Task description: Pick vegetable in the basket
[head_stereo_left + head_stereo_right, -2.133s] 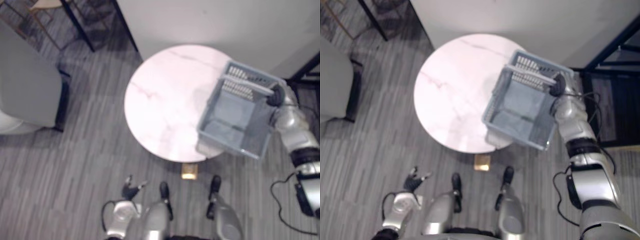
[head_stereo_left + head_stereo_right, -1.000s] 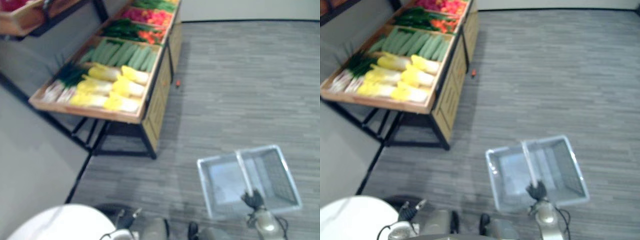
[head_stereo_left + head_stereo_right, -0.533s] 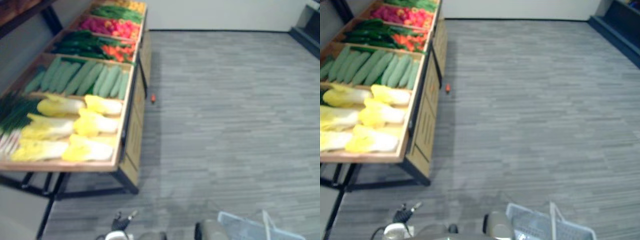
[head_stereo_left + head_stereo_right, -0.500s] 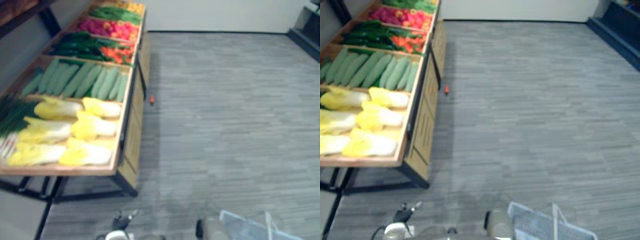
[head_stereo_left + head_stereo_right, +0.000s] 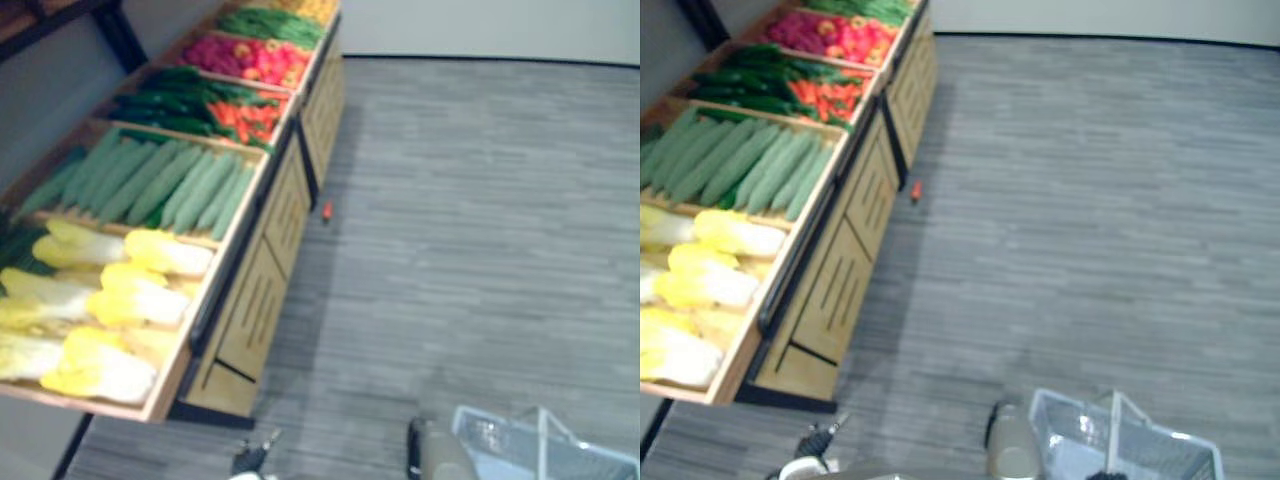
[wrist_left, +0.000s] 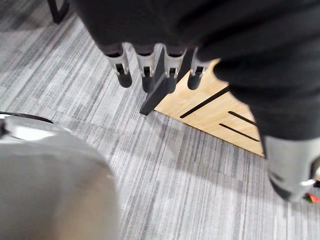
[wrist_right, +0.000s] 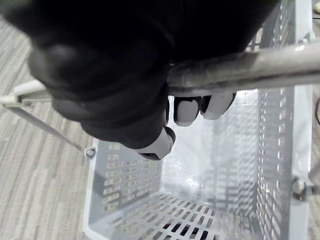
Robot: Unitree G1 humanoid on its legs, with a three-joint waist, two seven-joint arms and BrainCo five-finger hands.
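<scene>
One risk: the basket (image 5: 1202, 452), hanging empty from the right hand (image 7: 115, 90) curled round its handle (image 7: 240, 70), may swing into the stand (image 5: 255, 300) when nearing the vegetables (image 5: 170, 185) there; left hand (image 6: 145, 70) hangs slack, empty

The basket (image 7: 280, 165) hangs under the right hand (image 7: 115, 90). The stand (image 5: 255, 300) lies just ahead of the left hand (image 6: 145, 65).
</scene>
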